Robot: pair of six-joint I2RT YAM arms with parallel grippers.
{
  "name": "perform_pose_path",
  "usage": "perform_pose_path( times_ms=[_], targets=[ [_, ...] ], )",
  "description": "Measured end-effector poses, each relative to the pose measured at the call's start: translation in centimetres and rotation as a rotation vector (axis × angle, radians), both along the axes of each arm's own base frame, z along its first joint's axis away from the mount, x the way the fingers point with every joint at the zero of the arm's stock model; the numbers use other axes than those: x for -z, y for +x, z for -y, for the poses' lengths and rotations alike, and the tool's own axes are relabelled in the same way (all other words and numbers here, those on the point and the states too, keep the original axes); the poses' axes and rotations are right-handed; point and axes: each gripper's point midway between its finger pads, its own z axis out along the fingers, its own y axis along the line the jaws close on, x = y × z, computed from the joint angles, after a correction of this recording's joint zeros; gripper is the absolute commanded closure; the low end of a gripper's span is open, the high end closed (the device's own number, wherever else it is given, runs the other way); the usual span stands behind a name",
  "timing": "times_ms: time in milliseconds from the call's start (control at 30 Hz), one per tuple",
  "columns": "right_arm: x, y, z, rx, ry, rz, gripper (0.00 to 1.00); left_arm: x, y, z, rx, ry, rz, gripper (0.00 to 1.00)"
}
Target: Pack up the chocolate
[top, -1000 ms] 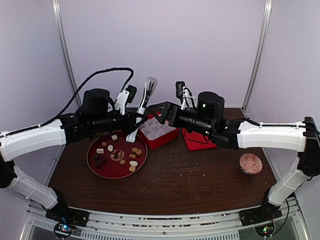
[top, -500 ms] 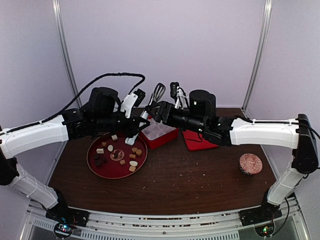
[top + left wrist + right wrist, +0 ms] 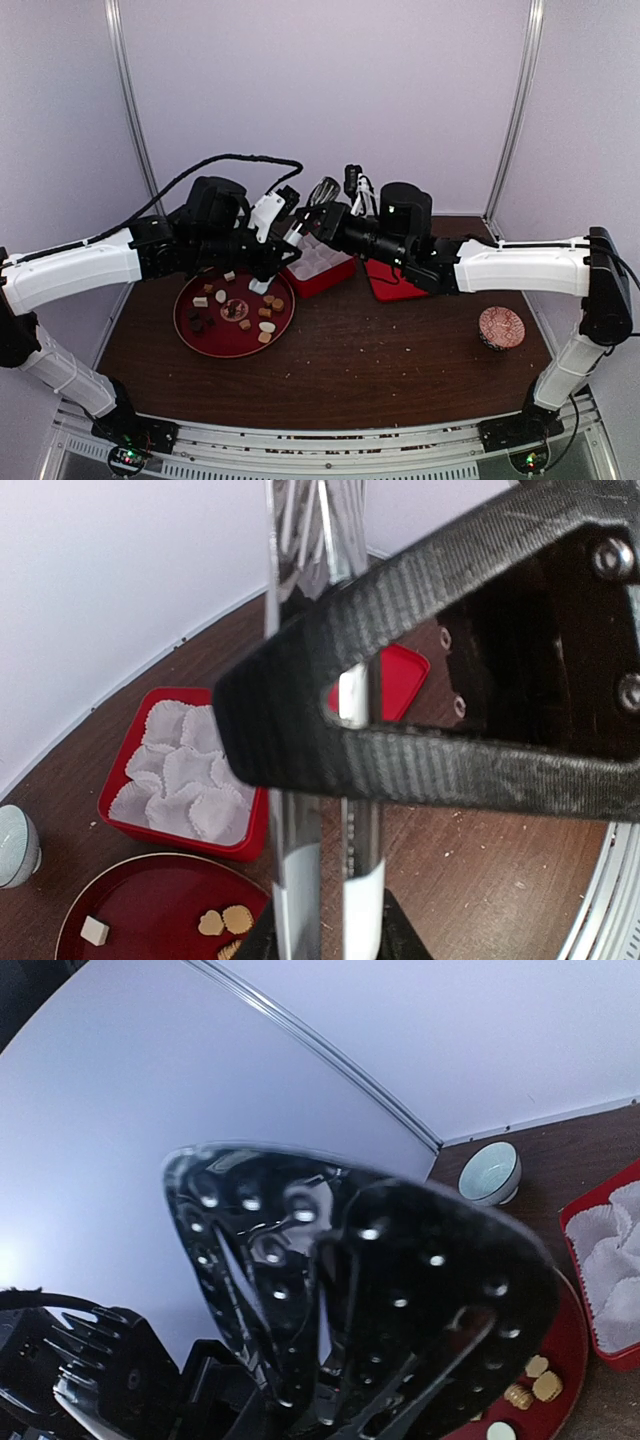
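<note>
Two grippers meet on one pair of tongs (image 3: 296, 875) above the far middle of the tabletop (image 3: 400, 370). The left gripper (image 3: 272, 252) pinches the tongs low down, jaws pressed against the two metal strips. The tool therefore stands steeply tilted, broad head uppermost and pale end pointing down over the far rim of the round plate (image 3: 215, 338). The right gripper (image 3: 328, 216) sits near the upper end. In the left wrist view its dark, woven-textured fingers (image 3: 420, 770) lie either side of the strips with almost no gap, and we read them as clamped on the metal. We judge the purpose to be turning or re-gripping the tool so that one arm can work it. The tongs are polished steel, flat and springy, with a slotted or perforated head. The chocolate (image 3: 221, 296) lies loose on the glossy dark-red plate, toward the left edge of the tabletop: small cubes and rounds in dark brown, tan and cream. Just right of the plate, near the far edge, the square red box (image 3: 335, 275) holds crimped white paper cups (image 3: 185, 780). All appear unfilled, so we judge packing not yet begun. The flat red lid (image 3: 395, 285) rests just beside the box, leaving its opening free.
</note>
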Motion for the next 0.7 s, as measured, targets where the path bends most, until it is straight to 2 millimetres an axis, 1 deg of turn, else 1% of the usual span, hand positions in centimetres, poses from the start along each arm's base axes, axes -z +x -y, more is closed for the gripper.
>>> perform_pose_path(
  times_ms=[133,233,333,433,567,700],
  targets=[
    [0.0,-0.1,0.0,-0.001,0.035,-0.012,0.88,0.0,0.1,0.0,-0.007,0.001,0.002,0.67],
    [0.4,0.0,0.3,0.003,0.065,-0.029,0.88,0.1,0.1,-0.1,-0.010,0.004,0.003,0.62],
    [0.9,0.6,0.9,0.027,0.078,-0.048,0.88,0.0,0.1,-0.1,-0.013,0.000,0.009,0.55],
    [1.4,1.2,1.5,0.049,0.087,-0.065,0.89,-0.1,0.2,-0.2,-0.020,-0.009,0.015,0.46],
    [1.7,1.5,2.0,0.068,0.107,-0.077,0.89,-0.1,0.1,-0.6,-0.039,-0.031,0.014,0.36],
    [2.4,1.8,2.5,0.083,0.119,-0.089,0.89,0.2,-0.1,-0.9,-0.054,-0.050,0.006,0.32]
  ],
)
